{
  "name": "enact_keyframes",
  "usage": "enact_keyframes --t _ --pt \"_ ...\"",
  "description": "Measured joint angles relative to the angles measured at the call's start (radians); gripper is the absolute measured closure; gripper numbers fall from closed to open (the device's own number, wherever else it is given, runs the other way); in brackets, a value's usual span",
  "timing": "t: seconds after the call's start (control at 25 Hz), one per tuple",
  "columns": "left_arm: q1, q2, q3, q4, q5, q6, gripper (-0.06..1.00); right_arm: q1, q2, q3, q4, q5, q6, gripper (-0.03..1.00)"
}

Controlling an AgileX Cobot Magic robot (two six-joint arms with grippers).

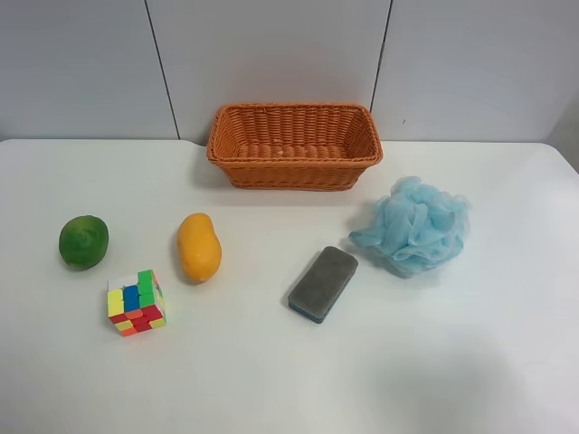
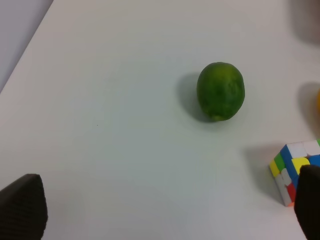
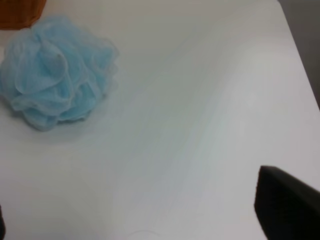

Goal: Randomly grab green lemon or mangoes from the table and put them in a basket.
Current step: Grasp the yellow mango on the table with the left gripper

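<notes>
The green lemon (image 1: 83,241) lies on the white table (image 1: 271,380) at the left, and it also shows in the left wrist view (image 2: 220,91). The yellow-orange mango (image 1: 198,247) lies to its right. The orange wicker basket (image 1: 295,145) stands at the back centre and looks empty. No arm shows in the exterior high view. My left gripper (image 2: 165,220) is open and empty. My right gripper (image 3: 145,220) is open and empty over bare table; a corner of the basket (image 3: 20,12) shows in its view.
A multicoloured puzzle cube (image 1: 136,303) sits in front of the lemon and mango, also in the left wrist view (image 2: 295,170). A grey sponge block (image 1: 323,283) lies at centre. A blue bath pouf (image 1: 412,226) sits at the right, also in the right wrist view (image 3: 55,77).
</notes>
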Motion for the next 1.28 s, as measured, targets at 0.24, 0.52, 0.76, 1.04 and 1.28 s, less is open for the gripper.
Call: enact_keyframes --t 0.24,0.52,0.76,1.04,1.28 --pt "0.0 0.0 0.0 0.0 0.0 0.0 -0.05 0.0 0.0 0.0 0.0 0.0 0.0 -0.02" --pt "0.0 0.0 0.0 0.0 0.0 0.0 -0.05 0.0 0.0 0.0 0.0 0.0 0.0 -0.02" --pt "0.0 0.086 -0.026 -0.003 0.001 0.0 -0.05 0.0 0.0 0.0 0.0 0.0 0.0 -0.02" --pt "0.0 0.482 -0.25 -0.01 -0.051 0.047 -0.05 0.0 0.0 0.0 0.0 0.0 0.0 -0.02" --pt "0.0 0.909 -0.512 -0.095 -0.02 0.072 -0.05 0.0 0.0 0.0 0.0 0.0 0.0 -0.02"
